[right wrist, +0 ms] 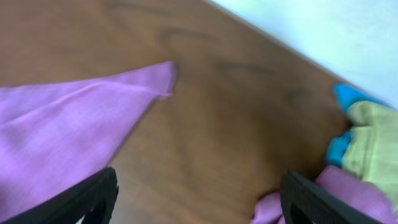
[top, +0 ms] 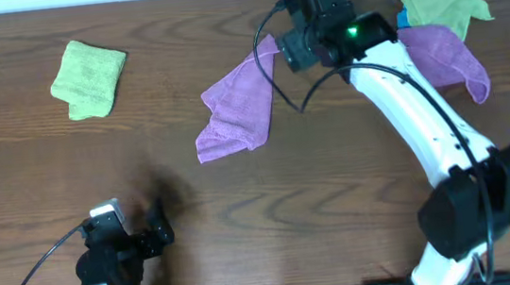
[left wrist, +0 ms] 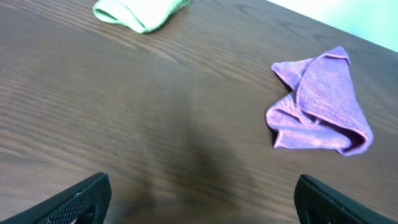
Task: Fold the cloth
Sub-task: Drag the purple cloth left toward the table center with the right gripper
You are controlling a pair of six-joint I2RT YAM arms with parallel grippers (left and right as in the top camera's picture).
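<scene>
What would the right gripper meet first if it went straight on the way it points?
Most likely bare table. The right gripper, jaws open, aims at wood between a corner of the cloth and the green cloth; neither lies dead ahead, though depth is unclear.

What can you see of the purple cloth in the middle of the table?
The cloth is plain purple-magenta, soft and fuzzy like microfibre. It lies crumpled and loosely folded over itself in a rough triangle, with one corner stretched toward the far edge. It rests flat on the wooden table. The open right tool hangs over that far corner without gripping it.
</scene>
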